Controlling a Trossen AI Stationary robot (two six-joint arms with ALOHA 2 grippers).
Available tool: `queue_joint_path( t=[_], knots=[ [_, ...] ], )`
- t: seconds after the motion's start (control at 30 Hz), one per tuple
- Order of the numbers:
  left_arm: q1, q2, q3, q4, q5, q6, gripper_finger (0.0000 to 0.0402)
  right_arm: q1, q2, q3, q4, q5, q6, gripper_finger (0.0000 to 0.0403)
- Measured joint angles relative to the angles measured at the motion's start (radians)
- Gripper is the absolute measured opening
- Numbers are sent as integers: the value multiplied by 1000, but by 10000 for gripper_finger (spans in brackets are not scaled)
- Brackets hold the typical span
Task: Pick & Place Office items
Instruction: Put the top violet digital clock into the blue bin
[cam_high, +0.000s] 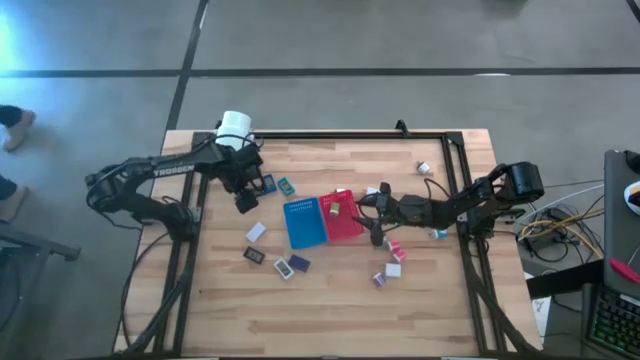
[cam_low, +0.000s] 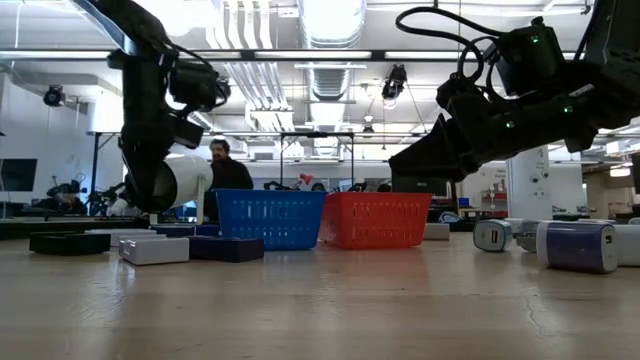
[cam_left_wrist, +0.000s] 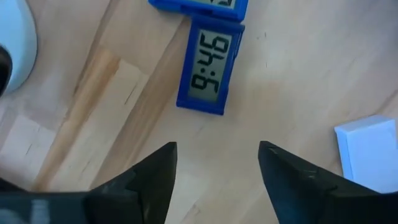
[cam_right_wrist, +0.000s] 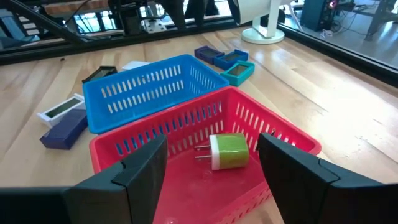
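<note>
The left gripper hangs above bare wood with its two dark fingers apart and nothing between them. Just ahead of it lies a dark blue flat rectangular clock with a grey digit display, resting face up on the wooden table near the far left corner, beside the white fan. A white flat box lies close by.

The right gripper hovers over the red plastic slatted tray at mid-table, fingers spread and empty. A green-and-white plug adapter lies inside the tray. The blue plastic slatted tray touches it on the left-arm side.

For the next pick, centre the left gripper over the clock and span its short sides. Descend vertically until the fingertips reach the table, then close. The second blue clock touches the far end of the first; keep the fingers clear of it.
</note>
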Motion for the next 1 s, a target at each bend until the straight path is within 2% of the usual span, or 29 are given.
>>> queue_joint_path(
  t=[0.43, 1.0],
  knots=[
    [19, 134, 155, -14, 0, 81, 234, 16, 0, 0, 0, -1, 2, 244],
    [21, 198, 140, 9, 2, 126, 234, 26, 0, 0, 0, 0, 9, 244]
  ],
)
